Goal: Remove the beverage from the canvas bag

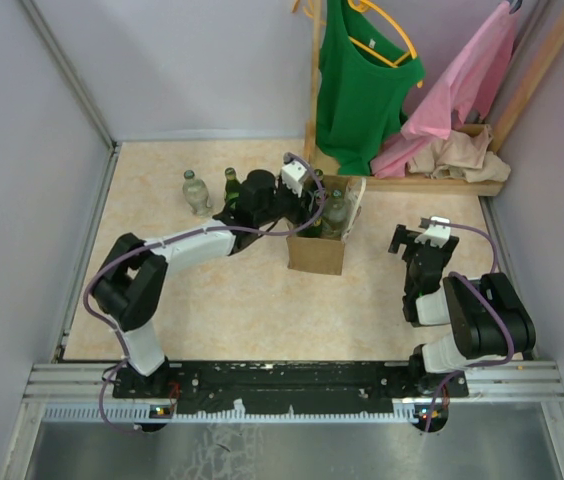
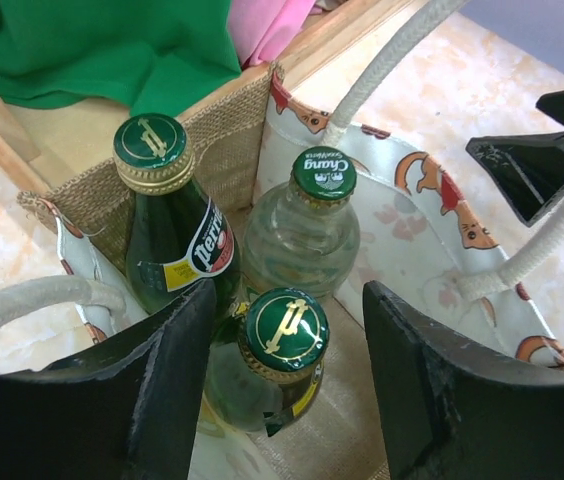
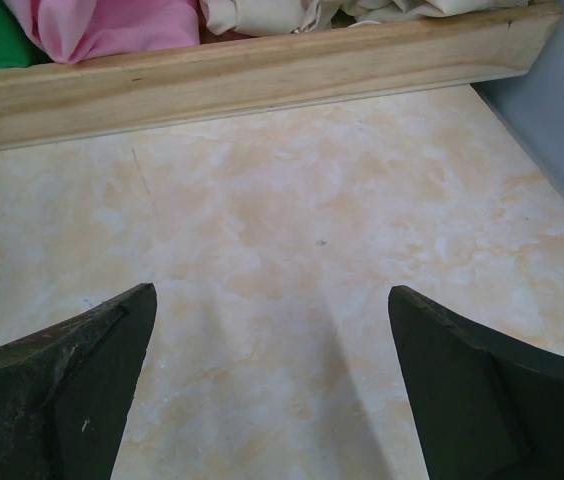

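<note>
The canvas bag stands upright in the middle of the table, its white loop handles spread apart. Three bottles stand inside it. They are a green Perrier bottle, a clear Chang bottle and a second green-capped bottle. My left gripper reaches down into the bag mouth, open. Its jaws straddle the neck of that second bottle. The left finger is close beside the bottle and the right finger stands clear of it. My right gripper hovers open over bare table to the right of the bag.
A clear bottle and a green bottle stand on the table left of the bag. At the back right, a wooden rack base holds pink and beige cloth. A green shirt hangs above it. Walls close in on both sides.
</note>
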